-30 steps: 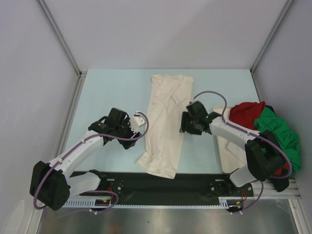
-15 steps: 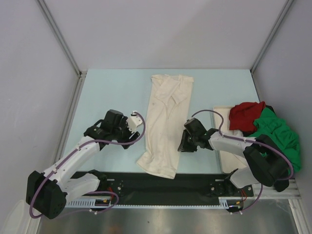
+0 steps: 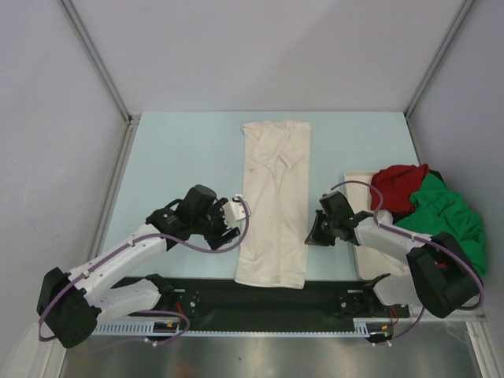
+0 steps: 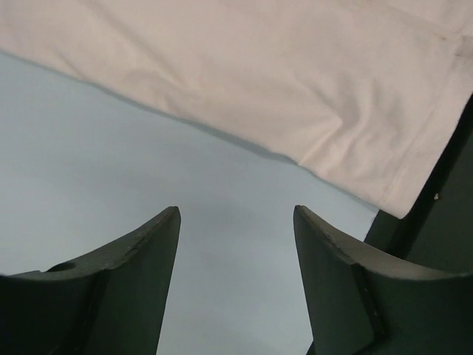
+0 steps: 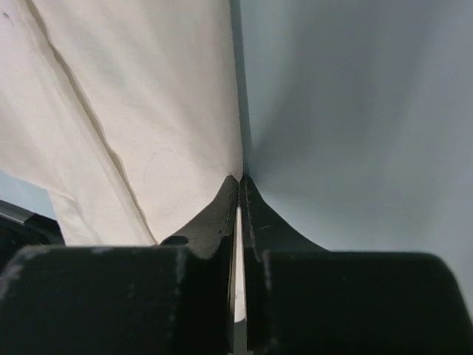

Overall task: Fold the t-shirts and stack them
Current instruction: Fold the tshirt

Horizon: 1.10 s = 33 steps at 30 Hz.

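The right gripper (image 5: 240, 181) is pressing its two fingers together, and their tips are meeting right on the side edge of the cream t-shirt (image 3: 274, 205). A thin pale sliver is showing between the pads, so it is reading as clamped on that edge. From those fingertips the cloth is spreading away to the gripper's left, lying flat as a long narrow strip. To the gripper's right, the bare pale-blue table (image 3: 181, 157) is showing.

On the far side of that strip, the left gripper (image 4: 236, 214) is holding its fingers well apart with nothing between them, raised over bare table. The shirt's other side edge is running just ahead of its fingertips without touching them. The shirt's near corner is lying ahead and to its right, beside the black rail (image 3: 260, 295).

Behind the right gripper, past its wrist and along its arm, the red t-shirt (image 3: 398, 185) and the green t-shirt (image 3: 449, 213) are lying crumpled and touching each other. They are partly resting on a white tray (image 3: 356, 181), well apart from the cream one.
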Available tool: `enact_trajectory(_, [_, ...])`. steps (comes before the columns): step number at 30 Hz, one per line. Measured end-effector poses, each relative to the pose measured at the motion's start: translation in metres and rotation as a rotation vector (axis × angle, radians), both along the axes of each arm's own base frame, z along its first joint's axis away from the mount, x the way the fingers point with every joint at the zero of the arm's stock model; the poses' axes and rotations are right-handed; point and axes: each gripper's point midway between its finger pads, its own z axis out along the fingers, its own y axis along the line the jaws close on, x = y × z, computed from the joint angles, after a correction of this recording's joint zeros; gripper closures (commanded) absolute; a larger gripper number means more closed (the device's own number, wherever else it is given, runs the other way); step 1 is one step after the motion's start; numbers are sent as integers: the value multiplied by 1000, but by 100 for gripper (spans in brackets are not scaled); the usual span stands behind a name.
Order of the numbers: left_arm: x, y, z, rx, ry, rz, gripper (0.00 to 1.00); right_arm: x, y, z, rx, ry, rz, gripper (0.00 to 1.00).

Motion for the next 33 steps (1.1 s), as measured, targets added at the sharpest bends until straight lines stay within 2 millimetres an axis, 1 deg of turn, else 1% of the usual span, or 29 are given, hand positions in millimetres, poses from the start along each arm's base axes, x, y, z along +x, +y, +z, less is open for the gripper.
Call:
enact_trajectory(2, [-6,-14,3,-12,-30,-81,32,0,-2,0,-7,2,11,80])
enact_trajectory(4, [-11,-29,5,-24,-72,-158,34,-2,-2,1,-10,9,27,59])
enact_trajectory(5, [-13,-34,3,-27,-94,-196,35,-2,-1,4,-7,10,33,56])
enact_trajectory(7, [-23,-43,-7,-13,-122,-283,36,-7,0,8,-15,9,52,52])
enact_trajectory(10, [-48,-51,-35,41,-172,-482,38,-30,-1,13,-35,33,86,51])
enact_trajectory(13, [-74,-44,-65,115,-206,-673,38,-54,3,18,-14,51,118,52])
enact_trajectory(15, [-79,-38,-76,155,-233,-753,37,-71,3,17,-15,84,129,53])
enact_trajectory(17, [-80,-39,-77,171,-269,-808,34,-87,3,12,-20,120,142,53])
enact_trajectory(21, [-82,-49,-73,164,-336,-889,32,-112,6,5,-11,196,155,53])
enact_trajectory(24, [-91,-54,-76,156,-359,-943,33,-120,12,4,1,215,168,53])
enact_trajectory(28, [-102,-51,-86,169,-343,-990,34,-129,22,1,6,238,191,56])
enact_trajectory(30, [-105,-48,-91,180,-328,-1001,34,-132,24,-1,8,241,195,60])
enact_trajectory(31, [-106,-46,-92,188,-321,-1006,34,-132,24,-1,10,243,191,66])
enact_trajectory(32, [-107,-44,-93,195,-316,-1011,34,-132,24,-2,13,243,186,70])
enact_trajectory(33, [-108,-42,-93,200,-312,-1014,34,-133,24,-3,16,244,183,78])
